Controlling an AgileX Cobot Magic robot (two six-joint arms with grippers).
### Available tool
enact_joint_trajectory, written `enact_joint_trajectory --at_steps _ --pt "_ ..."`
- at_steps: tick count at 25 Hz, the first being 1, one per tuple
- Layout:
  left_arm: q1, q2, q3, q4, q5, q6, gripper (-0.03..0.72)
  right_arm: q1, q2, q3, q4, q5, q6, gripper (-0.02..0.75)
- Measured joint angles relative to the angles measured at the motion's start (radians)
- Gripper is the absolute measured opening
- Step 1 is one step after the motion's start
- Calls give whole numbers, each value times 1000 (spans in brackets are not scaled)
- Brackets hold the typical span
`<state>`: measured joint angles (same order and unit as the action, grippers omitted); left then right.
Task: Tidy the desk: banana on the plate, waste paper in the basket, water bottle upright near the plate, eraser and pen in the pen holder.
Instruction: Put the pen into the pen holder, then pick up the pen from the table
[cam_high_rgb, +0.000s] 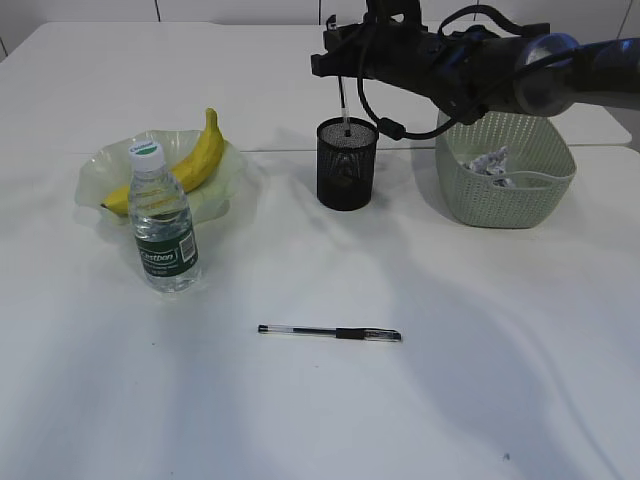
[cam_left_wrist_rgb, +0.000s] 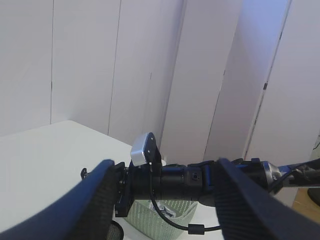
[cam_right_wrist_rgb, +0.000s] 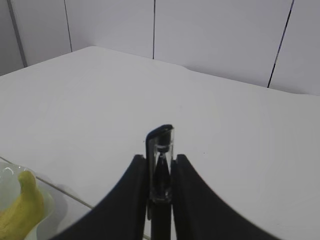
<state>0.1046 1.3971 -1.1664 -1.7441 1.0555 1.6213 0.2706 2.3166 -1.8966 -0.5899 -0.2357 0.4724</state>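
My right gripper (cam_right_wrist_rgb: 160, 159) is shut on the capped top of a clear pen (cam_right_wrist_rgb: 161, 165). In the exterior view this pen (cam_high_rgb: 343, 105) stands upright, its lower end inside the black mesh pen holder (cam_high_rgb: 347, 165), with the right gripper (cam_high_rgb: 335, 60) above it. A second pen (cam_high_rgb: 330, 333) lies flat on the table in front. The banana (cam_high_rgb: 195, 160) rests on the pale green plate (cam_high_rgb: 100, 165), and the water bottle (cam_high_rgb: 163, 225) stands upright beside it. Waste paper (cam_high_rgb: 495, 165) sits in the green basket (cam_high_rgb: 505, 190). My left gripper (cam_left_wrist_rgb: 162, 175) is open and empty. The eraser is out of view.
The right arm (cam_high_rgb: 480, 65) stretches from the right over the basket. The left wrist view looks at that arm (cam_left_wrist_rgb: 200, 180) from the side, with the basket (cam_left_wrist_rgb: 155, 220) below it. The banana tip (cam_right_wrist_rgb: 17, 210) shows low left in the right wrist view.
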Motion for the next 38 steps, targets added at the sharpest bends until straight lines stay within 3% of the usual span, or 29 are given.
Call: enact_joint_trajectory --at_steps 30,38 --pt "0 0 0 0 -8 0 433 0 -11 0 -13 0 0 190" --pt "0 0 0 0 -79 0 433 0 -133 0 -24 169 0 190"
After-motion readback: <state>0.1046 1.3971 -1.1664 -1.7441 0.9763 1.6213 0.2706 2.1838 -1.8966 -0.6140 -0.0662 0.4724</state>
